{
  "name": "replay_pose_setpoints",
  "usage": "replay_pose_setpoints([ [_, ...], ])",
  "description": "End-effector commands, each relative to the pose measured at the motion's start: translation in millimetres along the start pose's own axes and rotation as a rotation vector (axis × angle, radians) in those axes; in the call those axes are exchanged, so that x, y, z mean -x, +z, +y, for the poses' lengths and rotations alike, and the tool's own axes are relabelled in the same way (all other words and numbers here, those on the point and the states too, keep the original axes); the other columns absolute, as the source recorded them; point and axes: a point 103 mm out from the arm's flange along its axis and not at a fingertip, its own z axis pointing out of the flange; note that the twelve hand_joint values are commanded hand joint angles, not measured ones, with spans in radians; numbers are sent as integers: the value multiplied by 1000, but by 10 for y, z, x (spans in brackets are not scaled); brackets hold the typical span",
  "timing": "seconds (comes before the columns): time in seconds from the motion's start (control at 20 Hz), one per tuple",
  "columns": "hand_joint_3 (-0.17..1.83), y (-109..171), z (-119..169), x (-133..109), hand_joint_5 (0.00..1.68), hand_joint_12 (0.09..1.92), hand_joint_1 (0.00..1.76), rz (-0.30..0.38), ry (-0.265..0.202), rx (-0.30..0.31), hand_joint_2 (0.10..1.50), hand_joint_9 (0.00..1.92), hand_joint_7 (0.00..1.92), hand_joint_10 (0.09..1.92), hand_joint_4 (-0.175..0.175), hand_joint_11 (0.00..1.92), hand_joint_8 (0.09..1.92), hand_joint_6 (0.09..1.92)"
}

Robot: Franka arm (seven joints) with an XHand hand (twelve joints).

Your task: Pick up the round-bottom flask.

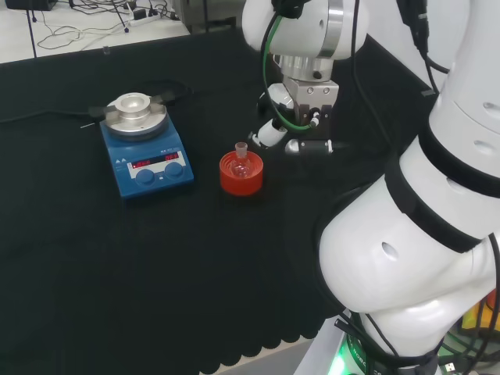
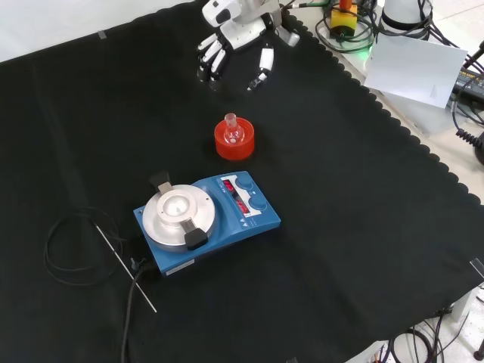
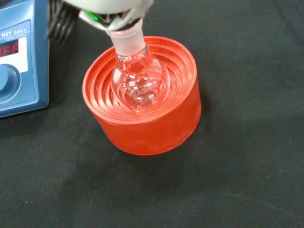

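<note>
A small clear round-bottom flask (image 3: 137, 78) sits upright in a red ribbed ring stand (image 3: 147, 123) on the black cloth. The flask (image 1: 241, 158) and its red stand (image 1: 241, 178) lie near the middle of the head view, and the flask (image 2: 233, 130) on the stand (image 2: 234, 144) shows in the front view too. The black and white hand (image 2: 231, 47) hovers above and beyond the stand in the front view, apart from the flask, its fingers relaxed and spread. In the head view the hand (image 1: 291, 139) hangs just right of the stand. It holds nothing.
A blue hotplate stirrer (image 2: 206, 219) with a round metal top stands in front of the stand in the front view; it (image 1: 145, 148) is left of the stand in the head view. A black cable (image 2: 72, 249) coils beside it. The arm's white links (image 1: 422, 234) fill the head view's right.
</note>
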Motion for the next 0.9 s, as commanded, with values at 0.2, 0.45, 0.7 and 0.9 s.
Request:
replay_pose_setpoints([
  [0.2,709,180,173,-79,627,1407,946,17,-19,-8,627,453,259,686,-48,102,681,549],
  [0.45,713,276,260,-130,621,1400,955,13,-25,-17,622,460,268,684,-50,134,684,594],
  [0.7,716,345,333,-140,617,1398,957,21,-35,-22,620,463,270,684,-51,142,686,614],
  [0.9,717,389,386,-176,621,1400,965,25,-49,-18,616,466,272,684,-52,157,687,626],
])
